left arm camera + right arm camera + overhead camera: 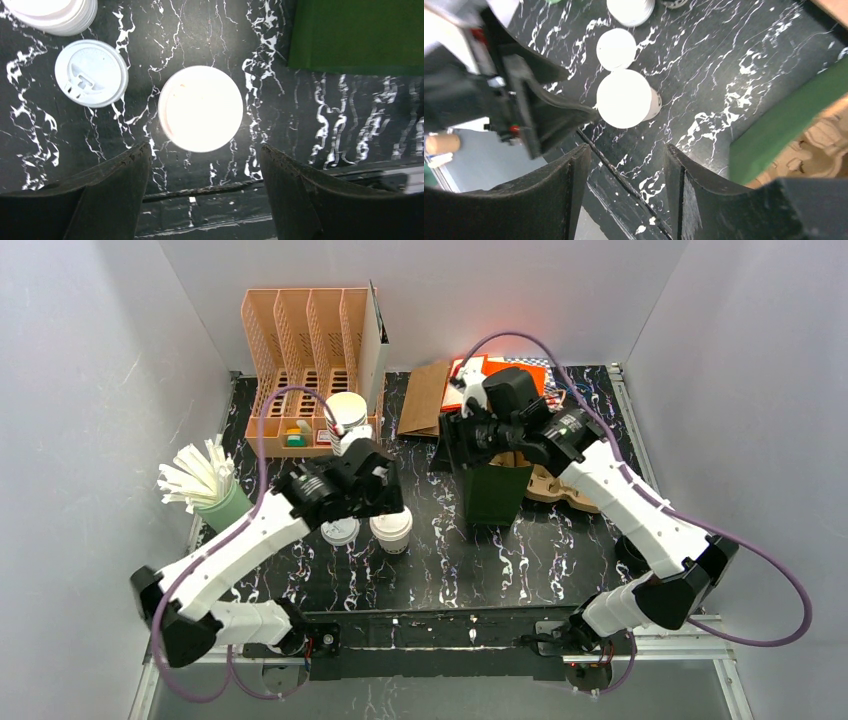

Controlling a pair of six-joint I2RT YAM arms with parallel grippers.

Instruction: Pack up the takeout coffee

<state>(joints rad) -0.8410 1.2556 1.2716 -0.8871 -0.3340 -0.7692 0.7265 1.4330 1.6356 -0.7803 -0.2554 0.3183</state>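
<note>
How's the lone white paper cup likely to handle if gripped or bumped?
The cup looks like thin paper, so a hard squeeze would probably dent it. It stands upright and seems narrower at the base, so a high nudge could tip it, and then it may roll in an arc. Contents aren't visible; weight unknown.

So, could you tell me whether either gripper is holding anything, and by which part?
Nothing is held: the left gripper is open above the coffee cup, the right gripper open and empty.
</note>
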